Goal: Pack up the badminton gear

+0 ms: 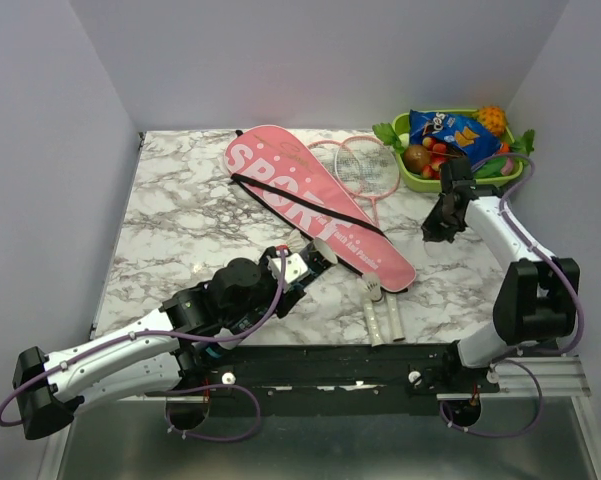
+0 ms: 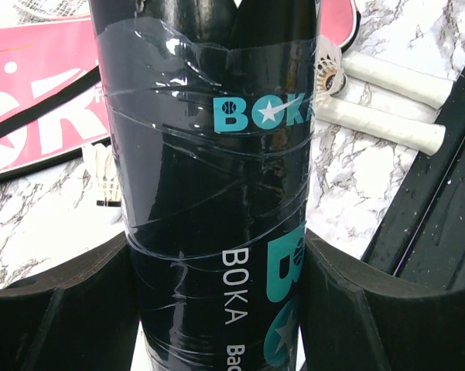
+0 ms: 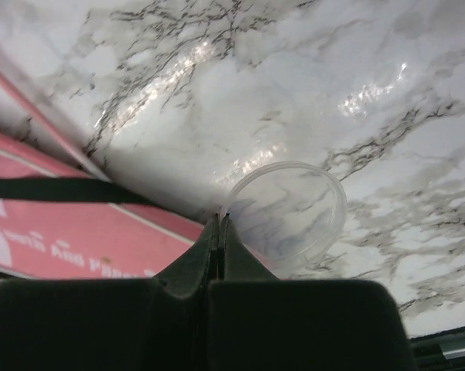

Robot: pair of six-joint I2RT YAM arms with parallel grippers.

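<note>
My left gripper [image 1: 305, 268] is shut on the dark tube [image 2: 209, 154] with teal "BOKA" lettering, held between both fingers [image 2: 54, 309] just off the near end of the pink "SPORT" racket bag [image 1: 310, 200]. My right gripper [image 3: 220, 220] is shut on the rim of a clear round lid [image 3: 286, 212], above the marble right of the bag [image 3: 77, 232]. Two pink-framed rackets [image 1: 365, 165] lie partly under the bag, with their white handles [image 1: 380, 320] near the front edge. One white shuttlecock [image 2: 329, 69] lies by the handles, another [image 2: 102, 174] beside the tube.
A green tray [image 1: 412, 183] of fruit and a blue snack packet sits at the back right, just behind my right arm. The bag's black strap [image 1: 300, 205] runs along its top. Grey walls enclose the marble table [image 1: 180, 220] on three sides.
</note>
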